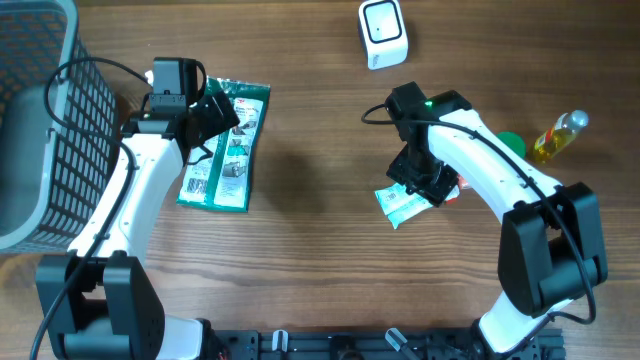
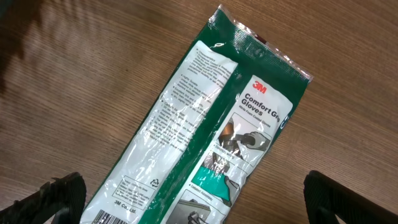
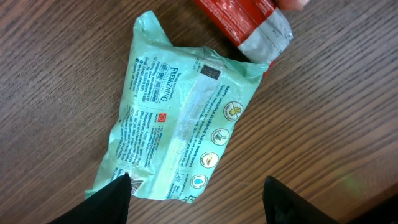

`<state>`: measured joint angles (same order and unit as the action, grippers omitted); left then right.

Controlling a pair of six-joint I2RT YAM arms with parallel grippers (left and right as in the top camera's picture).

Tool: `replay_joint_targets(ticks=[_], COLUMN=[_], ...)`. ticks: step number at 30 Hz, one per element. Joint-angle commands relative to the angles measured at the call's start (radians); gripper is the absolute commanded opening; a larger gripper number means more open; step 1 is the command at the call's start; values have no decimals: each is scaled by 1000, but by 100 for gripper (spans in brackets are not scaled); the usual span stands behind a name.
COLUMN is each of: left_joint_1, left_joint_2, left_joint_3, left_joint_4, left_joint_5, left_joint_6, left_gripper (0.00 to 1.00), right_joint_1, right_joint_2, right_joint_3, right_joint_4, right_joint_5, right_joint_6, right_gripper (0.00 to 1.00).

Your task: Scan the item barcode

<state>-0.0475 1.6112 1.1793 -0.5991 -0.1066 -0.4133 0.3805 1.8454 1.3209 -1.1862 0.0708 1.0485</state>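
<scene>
Fingers [image 3: 113, 200] of the right end effector [image 3: 198, 186] stand apart at the near edge of its wrist view. One tip is over a lower corner of the pale green packet [image 3: 174, 118] and the other is clear of it with bare wood between, so nothing is clamped. That packet lies flat on the bench [image 1: 310, 240], printed side up, right of centre. Its far corner meets the crimped silver end of a red packet [image 3: 239, 18]. Over on the left, the left end effector [image 2: 193, 186] hangs with its jaws spread wide above a green-and-white glove pack [image 2: 211, 137], which lies flat and slantwise between the tips. Beyond that arm, a grey mesh basket [image 1: 40, 130] fills the left edge. Farther off on the right, a yellow bottle [image 1: 560, 135] sits just beside a round green thing [image 1: 512, 143]. At the far edge, the white scanner [image 1: 382, 33] sits well apart from the pale green packet.
</scene>
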Motion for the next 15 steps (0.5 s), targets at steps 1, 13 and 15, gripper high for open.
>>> replay_joint_targets(ticks=[1, 13, 15], left_joint_1=[-2, -2, -2], left_joint_2=[1, 1, 1], left_joint_3=[6, 6, 6], left_joint_4=[3, 2, 2], left_joint_5=[1, 1, 1], left_joint_6=[-13, -13, -13], left_gripper=[100, 100, 100], right_joint_1=[-3, -32, -32], right_joint_2=[-45, -246, -246], right_joint_3=[-7, -277, -343], right_joint_4=[-30, 210, 325], right_joint_5=[-3, -10, -10], right_joint_6=[21, 133, 133], right_gripper=[67, 65, 63])
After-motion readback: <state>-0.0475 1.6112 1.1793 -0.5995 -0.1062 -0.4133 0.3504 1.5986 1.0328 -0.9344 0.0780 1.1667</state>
